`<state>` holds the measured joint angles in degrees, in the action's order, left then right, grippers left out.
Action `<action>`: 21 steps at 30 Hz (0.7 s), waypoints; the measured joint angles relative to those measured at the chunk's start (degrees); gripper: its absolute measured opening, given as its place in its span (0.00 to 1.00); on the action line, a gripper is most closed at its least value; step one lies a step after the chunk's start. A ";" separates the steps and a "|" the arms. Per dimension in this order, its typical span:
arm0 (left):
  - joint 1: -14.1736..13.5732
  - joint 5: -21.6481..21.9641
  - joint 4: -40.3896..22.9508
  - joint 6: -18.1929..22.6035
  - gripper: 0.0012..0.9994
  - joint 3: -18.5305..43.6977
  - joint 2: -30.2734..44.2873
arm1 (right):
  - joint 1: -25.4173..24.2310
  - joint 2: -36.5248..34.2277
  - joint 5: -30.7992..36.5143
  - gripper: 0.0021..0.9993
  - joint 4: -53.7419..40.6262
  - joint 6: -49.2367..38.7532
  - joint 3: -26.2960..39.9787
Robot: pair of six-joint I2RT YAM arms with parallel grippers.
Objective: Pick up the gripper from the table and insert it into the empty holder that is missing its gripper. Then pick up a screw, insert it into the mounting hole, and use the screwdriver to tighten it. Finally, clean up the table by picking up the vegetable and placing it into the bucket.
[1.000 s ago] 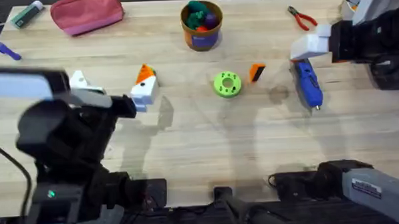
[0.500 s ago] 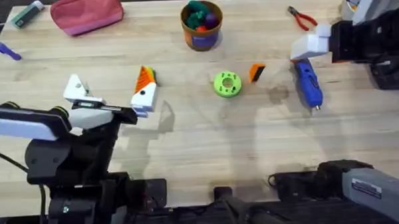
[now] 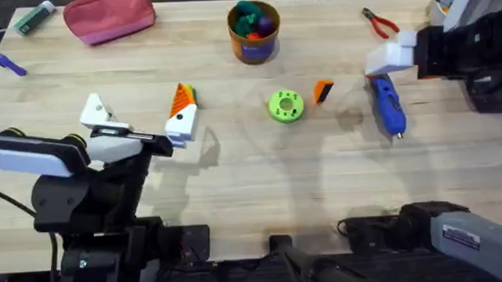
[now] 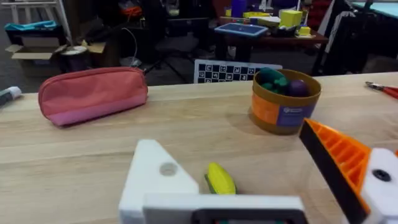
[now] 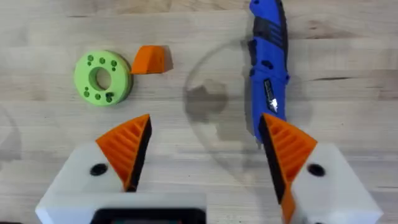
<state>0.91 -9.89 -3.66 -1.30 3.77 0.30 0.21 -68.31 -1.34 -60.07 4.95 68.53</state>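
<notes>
A small orange wedge lies on the table beside a green disc [image 3: 285, 106]; the right wrist view shows the wedge [image 5: 151, 59] too. My left gripper [image 3: 138, 110] is open: one white finger is the bare holder [image 3: 95, 109], the other carries an orange wedge [image 3: 182, 98]. In the left wrist view the vegetable [image 4: 219, 178] lies between the holder [image 4: 158, 177] and the orange finger [image 4: 345, 165]. My right gripper [image 3: 390, 59] hangs open over the blue screwdriver [image 3: 387, 104], its orange pads [image 5: 127, 146] apart. The bucket [image 3: 254, 30] stands at the back centre.
A pink pouch [image 3: 108, 16] and a green marker [image 3: 33, 16] lie at the back left. Red-handled pliers [image 3: 379, 21] lie at the back right. The bucket [image 4: 285, 99] holds green and purple toys. Bare wood stretches along the front middle.
The left arm has turned a little and now shows sharper; its fingers stay over the same spot. The right arm and table objects have not moved.
</notes>
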 joint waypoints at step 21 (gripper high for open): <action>0.00 -2.35 7.22 2.40 0.99 -2.99 0.00 | 0.00 -0.01 0.00 0.99 0.00 0.00 0.00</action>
<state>0.91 -12.24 3.56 1.10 0.78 0.30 0.21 -68.32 -1.34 -60.07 4.95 68.53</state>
